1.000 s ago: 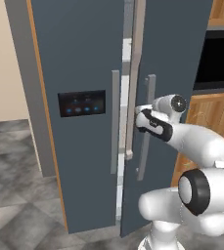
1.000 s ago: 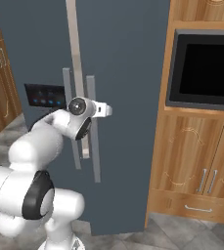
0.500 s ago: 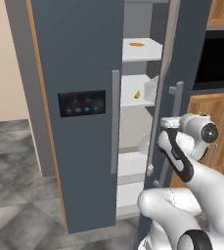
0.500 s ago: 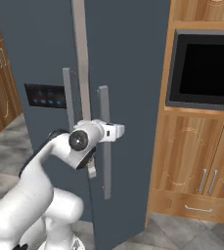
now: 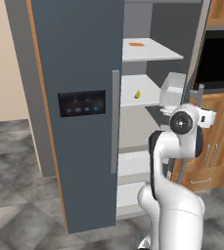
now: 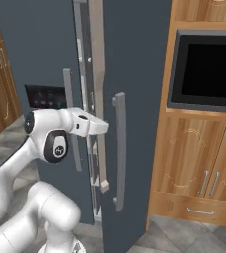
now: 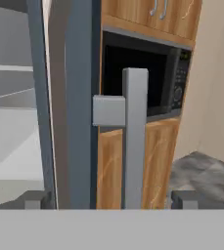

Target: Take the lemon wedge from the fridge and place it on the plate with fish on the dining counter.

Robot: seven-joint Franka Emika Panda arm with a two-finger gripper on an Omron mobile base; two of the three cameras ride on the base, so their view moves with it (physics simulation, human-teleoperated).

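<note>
- Fridge (image 5: 79, 97): right door swung wide, left door closed with its black panel (image 5: 81, 103) lit blue.
- Lemon wedge (image 5: 137, 94): tiny yellow piece on the middle white shelf (image 5: 143, 93), near the front; shape too small to resolve.
- Flat orange item (image 5: 136, 44) sits on the shelf above; detail unreadable.
- Lower fridge interior is partly blocked by the arm in the left base view.
- Right base view: open door seen from outside, interior hidden.
- Gripper (image 7: 108, 199): jaws apart, the two tips clear of the door handle (image 7: 133, 136); handle stands beyond them.
- Microwave (image 6: 206, 69) in the wooden cabinets (image 6: 198, 153) just beside the fridge.
</note>
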